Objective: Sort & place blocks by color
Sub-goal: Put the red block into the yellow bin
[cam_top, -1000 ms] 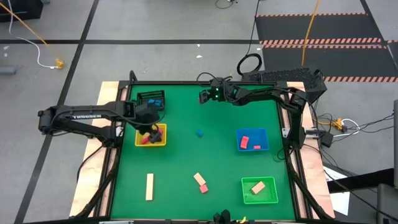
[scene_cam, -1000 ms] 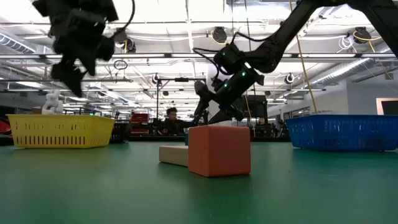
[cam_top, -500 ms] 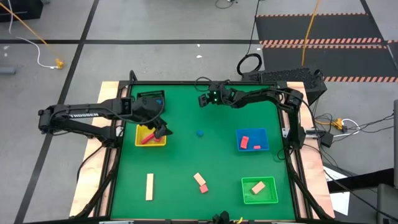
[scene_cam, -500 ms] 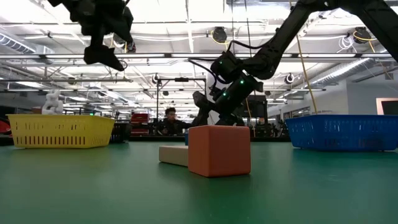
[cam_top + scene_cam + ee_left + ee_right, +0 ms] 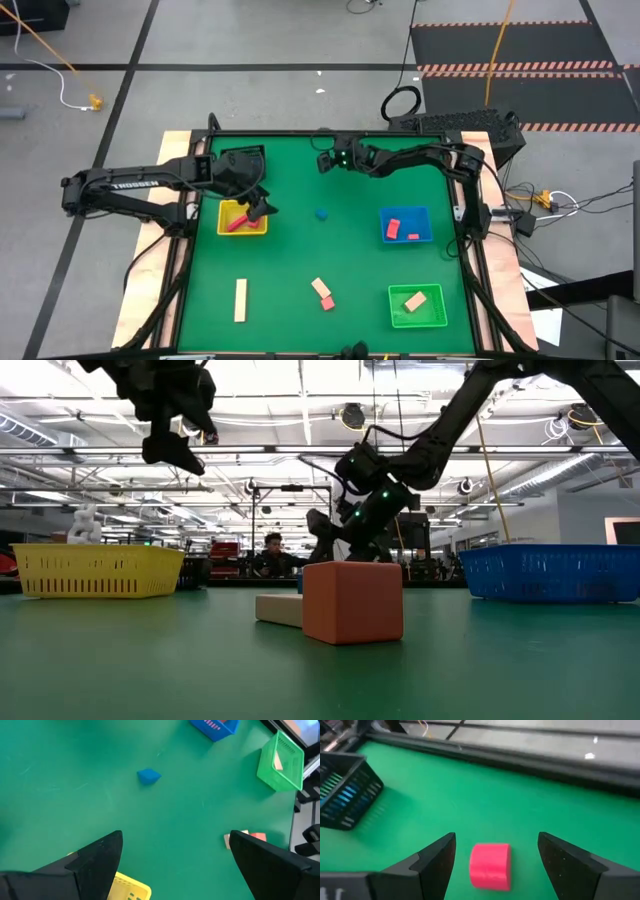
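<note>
Up at about eleven o'clock on the green surface [image 5: 300,260], the left claw [image 5: 262,209] hangs with its fingers spread wide and nothing between them, just over the inner corner of the yellow tray [image 5: 243,218], where a red block [image 5: 236,224] lies. At twelve o'clock the right claw [image 5: 326,160] is only partly open and empty; its wrist view shows a pink cylinder block [image 5: 490,865] on the surface between its two fingers, touching neither. A black wire basket [image 5: 243,160] sits at the far edge near the left arm. Near the middle lies a small blue block [image 5: 321,213]. At three o'clock the blue tray [image 5: 406,226] holds two red blocks [image 5: 393,227]. At five o'clock the green tray [image 5: 417,306] holds a tan block [image 5: 414,299]. Toward six o'clock a tan bar touches a pink cube [image 5: 326,301], and at seven o'clock a long tan bar [image 5: 240,300] lies alone.
</note>
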Controlling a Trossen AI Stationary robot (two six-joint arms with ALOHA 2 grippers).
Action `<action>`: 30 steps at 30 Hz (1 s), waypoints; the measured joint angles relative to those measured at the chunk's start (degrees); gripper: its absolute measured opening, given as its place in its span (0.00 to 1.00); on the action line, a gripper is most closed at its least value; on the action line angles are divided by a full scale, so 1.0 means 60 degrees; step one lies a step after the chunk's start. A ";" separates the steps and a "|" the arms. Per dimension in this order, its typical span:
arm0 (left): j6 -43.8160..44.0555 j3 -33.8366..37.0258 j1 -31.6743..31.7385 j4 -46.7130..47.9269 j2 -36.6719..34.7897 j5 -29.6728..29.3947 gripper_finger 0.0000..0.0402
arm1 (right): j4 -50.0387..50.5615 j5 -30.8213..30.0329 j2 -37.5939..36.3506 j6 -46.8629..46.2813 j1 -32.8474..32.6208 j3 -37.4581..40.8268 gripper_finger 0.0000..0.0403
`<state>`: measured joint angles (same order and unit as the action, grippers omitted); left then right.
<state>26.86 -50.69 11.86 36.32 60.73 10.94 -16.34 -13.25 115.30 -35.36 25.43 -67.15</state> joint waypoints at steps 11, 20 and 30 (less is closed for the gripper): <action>-0.0968 0.0007 0.0375 0.0561 -0.0033 0.0186 0.91 | 0.1066 -0.0305 0.1072 -0.0065 -0.0436 -0.1066 0.67; -0.1727 0.0010 0.0740 0.1100 -0.0153 0.0202 0.91 | 0.2098 -0.0851 0.1294 -0.0660 -0.0416 -0.1498 0.40; -0.2166 0.0014 0.1119 0.1076 -0.0133 0.0201 0.91 | 0.2965 -0.0168 0.0578 -0.1028 -0.0349 -0.1440 0.29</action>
<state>13.87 -50.61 18.57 42.78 59.93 12.14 1.45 -14.26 118.76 -41.53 23.33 -75.79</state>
